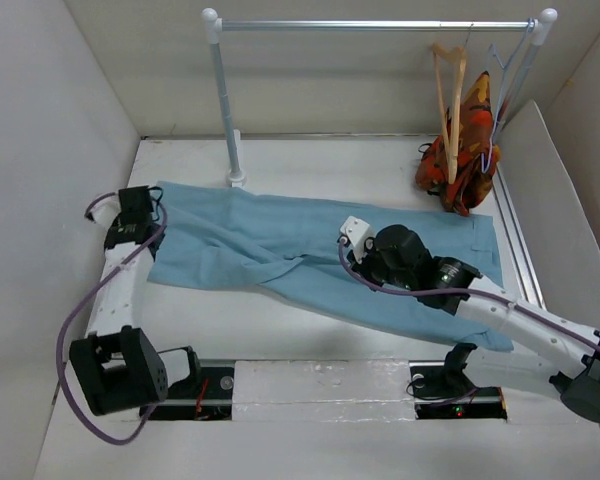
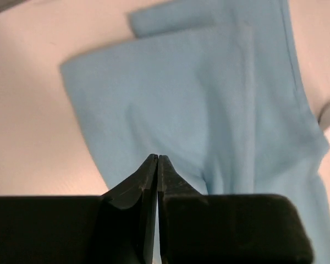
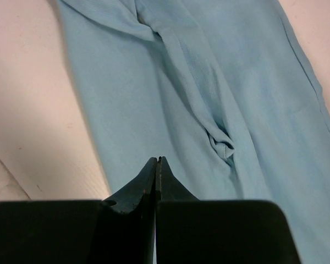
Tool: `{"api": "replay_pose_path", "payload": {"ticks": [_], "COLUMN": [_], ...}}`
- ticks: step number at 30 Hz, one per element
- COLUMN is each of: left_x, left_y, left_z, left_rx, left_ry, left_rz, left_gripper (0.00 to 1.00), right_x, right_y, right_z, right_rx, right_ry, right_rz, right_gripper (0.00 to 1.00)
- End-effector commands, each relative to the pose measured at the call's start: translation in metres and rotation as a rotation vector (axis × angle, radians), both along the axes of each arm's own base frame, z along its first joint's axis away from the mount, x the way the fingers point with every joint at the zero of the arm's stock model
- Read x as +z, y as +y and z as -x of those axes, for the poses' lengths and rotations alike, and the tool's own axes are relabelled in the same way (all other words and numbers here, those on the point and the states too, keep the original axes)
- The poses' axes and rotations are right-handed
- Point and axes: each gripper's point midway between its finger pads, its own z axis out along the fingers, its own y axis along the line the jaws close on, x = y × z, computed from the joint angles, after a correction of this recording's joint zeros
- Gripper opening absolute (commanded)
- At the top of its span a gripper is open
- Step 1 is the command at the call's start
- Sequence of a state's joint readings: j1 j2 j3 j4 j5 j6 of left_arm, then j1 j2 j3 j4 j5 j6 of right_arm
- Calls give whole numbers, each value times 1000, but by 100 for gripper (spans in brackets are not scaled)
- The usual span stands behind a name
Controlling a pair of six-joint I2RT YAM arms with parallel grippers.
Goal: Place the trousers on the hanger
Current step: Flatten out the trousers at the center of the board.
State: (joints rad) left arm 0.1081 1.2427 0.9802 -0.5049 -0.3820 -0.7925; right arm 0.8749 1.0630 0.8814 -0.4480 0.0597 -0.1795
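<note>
The light-blue trousers [image 1: 280,250] lie spread flat across the table, legs running from left to lower right. They fill the left wrist view [image 2: 209,99] and the right wrist view [image 3: 170,93]. The tan wooden hanger [image 1: 450,95] hangs from the rail at the back right. My left gripper [image 2: 157,157] is shut and empty, hovering over the trousers' left end. My right gripper [image 3: 157,159] is shut and empty above the middle of the trousers, near a fold. The button is not visible.
A white clothes rail [image 1: 380,25] on a post [image 1: 225,110] stands at the back. An orange-red patterned garment [image 1: 462,160] and a thin wire hanger [image 1: 500,90] hang at its right end. White walls enclose the table.
</note>
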Motion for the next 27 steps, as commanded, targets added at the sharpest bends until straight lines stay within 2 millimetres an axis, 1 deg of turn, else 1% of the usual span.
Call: {"api": "replay_pose_path", "payload": {"ticks": [1,2,3,4,5,6,7,8,9,10,11,12,14,15,17,18,19,20,22,23,24,25,26,27], "left_x": [-40,-50,-56,-61,-64,-69,-73,-76,-84,-90,-90,-98,-103,-110,-115,-121,-123,-126,-133,-135,-138,-139,-138,-138], "left_y": [23,42,49,55,62,74,74,76,74,74,74,73,75,74,74,74,76,77,74,74,73,73,73,72], "left_z": [29,38,42,46,47,53,52,52,51,47,47,47,44,43,37,36,34,35,32,31,30,28,26,26], "left_rx": [84,133,151,164,169,206,201,202,204,201,203,210,216,220,215,219,227,233,227,227,225,215,208,203], "left_ry": [56,58,72,80,85,91,86,81,101,105,103,122,122,136,130,141,141,150,164,162,163,155,150,148], "left_rz": [120,135,148,164,166,179,201,212,232,249,251,266,270,284,298,311,307,309,319,323,327,331,330,328], "left_gripper": [0,0,7,47,59,63,68,69,69,68,68,67,66,66,62,58,46,41,36,31,13,2,0,0], "right_x": [5,9,9,9,12,11,12,10,14,13,13,14,12,16,15,16,19,20,26,28,29,28,28,27], "right_y": [-1,-2,-4,-6,-10,-12,-15,-17,-20,-32,-32,-38,-49,-54,-61,-67,-72,-76,-87,-92,-96,-105,-109,-113], "right_z": [7,10,11,14,15,17,20,22,25,26,26,27,28,29,30,27,28,27,25,24,23,21,20,19], "right_rx": [18,21,21,18,11,8,1,-5,-9,-59,-64,-78,-114,-121,-142,-167,-183,-198,-237,-255,-273,-311,-333,-356], "right_ry": [9,4,6,10,7,12,22,31,27,48,45,40,59,51,58,58,58,57,50,44,41,49,52,61], "right_rz": [-42,-55,-57,-58,-70,-71,-74,-76,-91,-94,-92,-105,-108,-122,-120,-122,-124,-122,-124,-127,-126,-119,-118,-117], "right_gripper": [0,0,6,12,17,29,35,39,44,47,47,49,49,49,49,49,49,49,49,49,49,50,50,53]}}
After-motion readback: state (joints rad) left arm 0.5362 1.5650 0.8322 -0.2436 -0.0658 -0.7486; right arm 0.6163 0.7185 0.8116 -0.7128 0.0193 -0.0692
